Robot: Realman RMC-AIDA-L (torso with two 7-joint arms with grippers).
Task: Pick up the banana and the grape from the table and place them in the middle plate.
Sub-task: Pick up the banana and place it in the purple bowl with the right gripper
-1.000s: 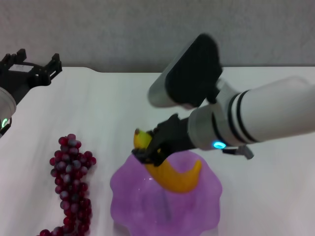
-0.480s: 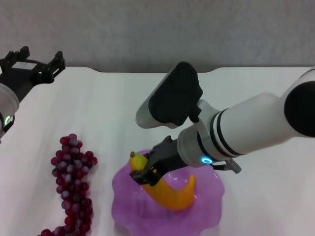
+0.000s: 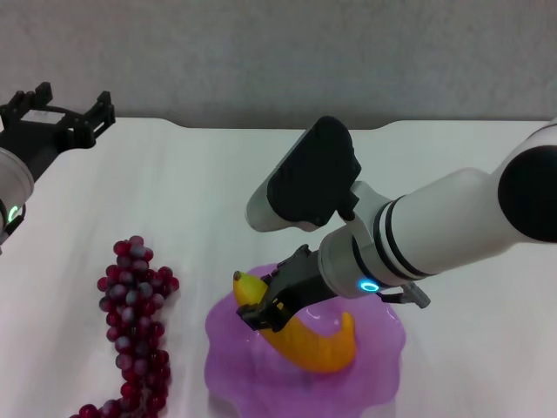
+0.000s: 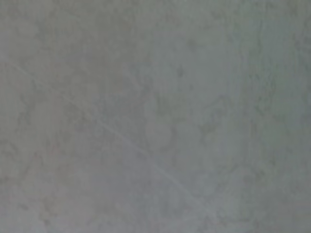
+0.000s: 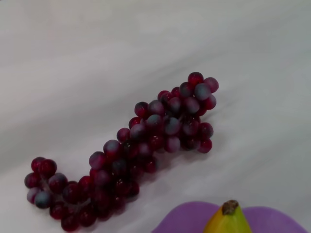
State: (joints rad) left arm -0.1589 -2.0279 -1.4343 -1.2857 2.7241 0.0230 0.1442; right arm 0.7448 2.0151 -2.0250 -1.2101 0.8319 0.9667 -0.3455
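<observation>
Gripping the banana (image 3: 309,342) over the middle plate (image 3: 374,379), right claw (image 3: 265,306) clenched, left claw (image 3: 57,117) parked, released, no writing.

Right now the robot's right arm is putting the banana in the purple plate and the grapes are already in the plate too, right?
Not quite. The grapes lie on the table beside the purple plate, as the head view shows. The right gripper does hold the banana over the plate.

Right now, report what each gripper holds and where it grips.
The right gripper holds the banana near its stem end, over the middle plate. The left gripper holds nothing, parked far left.
</observation>
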